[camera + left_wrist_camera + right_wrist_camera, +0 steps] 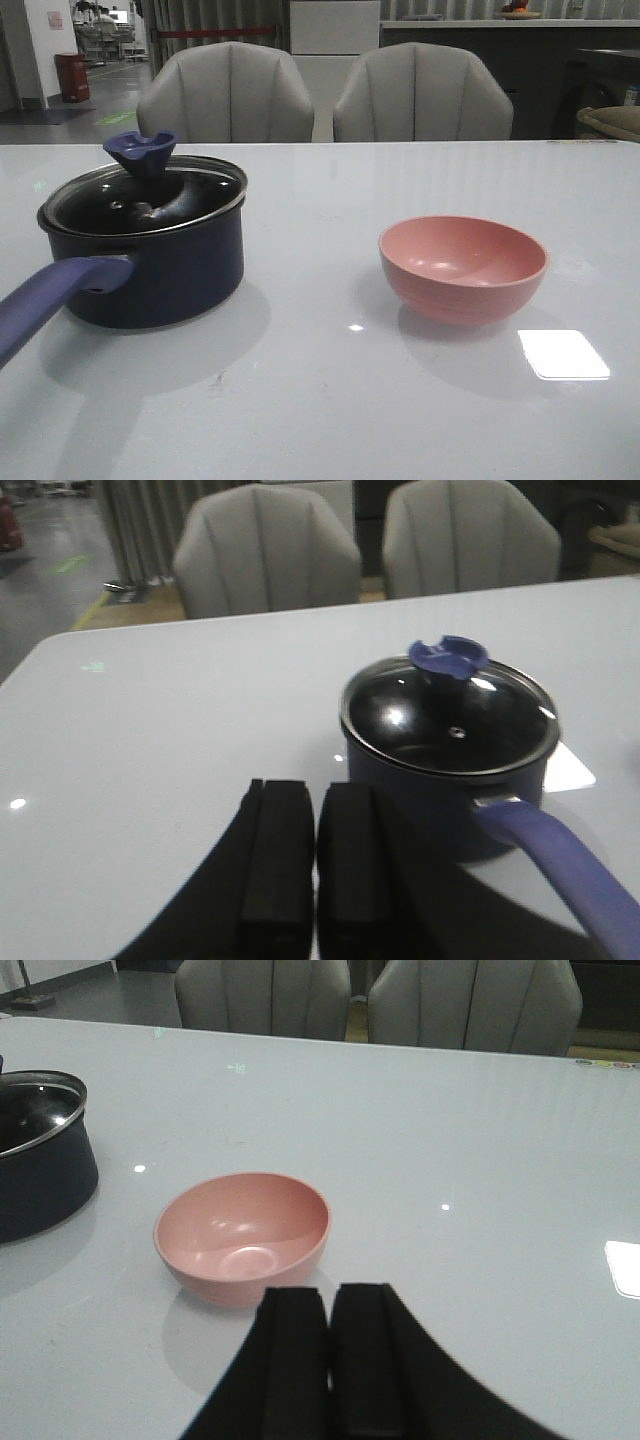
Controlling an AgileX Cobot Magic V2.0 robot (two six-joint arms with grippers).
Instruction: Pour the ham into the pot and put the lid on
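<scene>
The dark navy pot (150,265) stands at the table's left, its purple-blue handle (45,300) pointing toward the front. The glass lid (145,195) with its blue-purple knob (140,152) sits on the pot; both also show in the left wrist view, pot (440,790) and lid (450,715). The ham is hidden or out of view; I cannot make it out through the lid. The pink bowl (462,268) is empty, also in the right wrist view (243,1235). My left gripper (315,790) is shut and empty, near the pot. My right gripper (330,1295) is shut and empty, just short of the bowl.
Two grey chairs (228,92) (422,92) stand behind the table's far edge. A bright light patch (563,353) lies on the white table (320,400) at the front right. Neither arm shows in the front view.
</scene>
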